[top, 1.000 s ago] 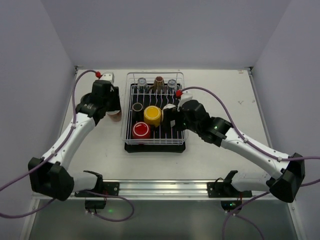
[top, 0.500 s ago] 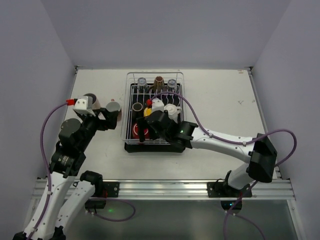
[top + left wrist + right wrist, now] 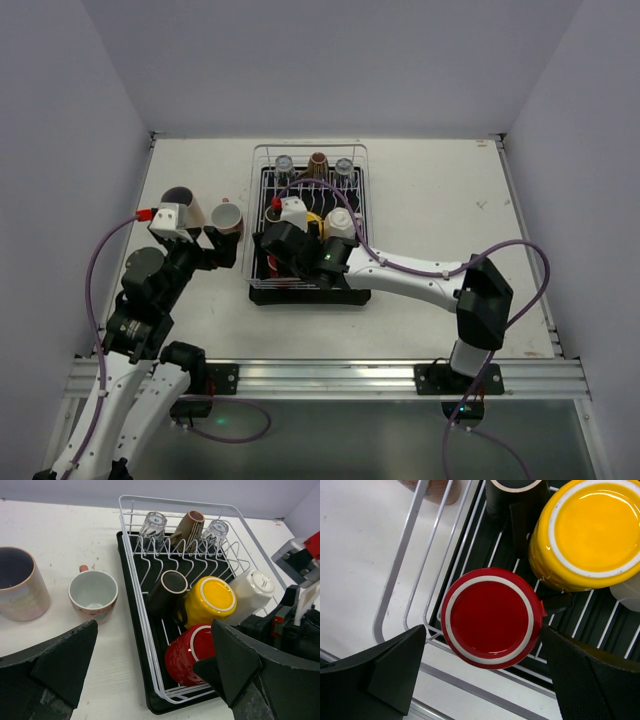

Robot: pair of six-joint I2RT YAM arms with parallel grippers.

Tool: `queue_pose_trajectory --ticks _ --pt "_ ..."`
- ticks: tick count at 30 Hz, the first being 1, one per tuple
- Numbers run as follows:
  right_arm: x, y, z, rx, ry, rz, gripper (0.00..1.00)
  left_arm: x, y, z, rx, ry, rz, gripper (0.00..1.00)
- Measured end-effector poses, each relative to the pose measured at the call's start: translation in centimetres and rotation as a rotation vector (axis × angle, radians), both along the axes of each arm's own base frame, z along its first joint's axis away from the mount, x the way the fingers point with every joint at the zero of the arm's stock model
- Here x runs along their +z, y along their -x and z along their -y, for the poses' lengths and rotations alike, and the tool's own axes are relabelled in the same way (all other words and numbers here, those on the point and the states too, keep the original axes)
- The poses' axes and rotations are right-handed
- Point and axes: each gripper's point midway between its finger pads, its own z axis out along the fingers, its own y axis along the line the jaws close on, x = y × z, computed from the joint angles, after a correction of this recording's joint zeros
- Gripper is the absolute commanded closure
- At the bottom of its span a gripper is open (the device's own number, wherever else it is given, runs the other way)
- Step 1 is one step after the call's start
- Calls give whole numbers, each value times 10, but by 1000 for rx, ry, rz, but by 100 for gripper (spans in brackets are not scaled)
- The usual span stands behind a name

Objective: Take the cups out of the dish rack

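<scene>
Two cups stand upright on the worktop (image 3: 430, 190) left of the dish rack (image 3: 131, 575): a pale mug (image 3: 17, 587) far left, then a peach cup (image 3: 93, 596) with a white inside just beside the rack's left wall, small gap between. Left hand (image 3: 154, 626) hangs near those two on their near side, fingers spread wide, nothing between them, touching neither cup.

Rack sits mid-worktop, white wire on a black tray (image 3: 159, 706). Seven cups in it. Back row, left to right: clear glass (image 3: 152, 525), brown cup (image 3: 190, 525), second clear glass (image 3: 216, 530), all propped on the prongs (image 3: 175, 555). Middle row: dark cup (image 3: 167, 587) with a pale rim by the left wall, yellow cup (image 3: 210, 600) close against its right side, white cup (image 3: 250, 592) right of that, each tipped over. Red cup (image 3: 490, 617) lies alone in the near left corner, just in front of the dark and yellow ones, its round white-ringed face turned up.

Right hand (image 3: 484, 630) is above the red cup, fingers wide apart, one to each side of it in the wrist view. Left finger shows a gap to the cup; right finger looks close to its edge, contact cannot be told. Cup lies in the rack, not gripped.

Right arm (image 3: 420, 270) comes in from the right and crosses the rack's near part, largely hiding the red cup and part of the yellow one from the top camera.
</scene>
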Motion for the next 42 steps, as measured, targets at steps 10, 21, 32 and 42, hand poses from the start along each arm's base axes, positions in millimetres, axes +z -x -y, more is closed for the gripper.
queue_pose_trajectory --ticks 10,21,32,42 --pt "-36 -10 1 -59 139 -29 1 8 6 1 -12 9 32 0" --pt "-39 -16 3 -103 164 -3 54 8 8 6 -33 10 34 1" --pt "25 5 19 -50 -65 83 68 15 13 19 -103 40 22 26" --pt "120 29 23 36 -441 169 70 58 44 53 -308 208 47 38"
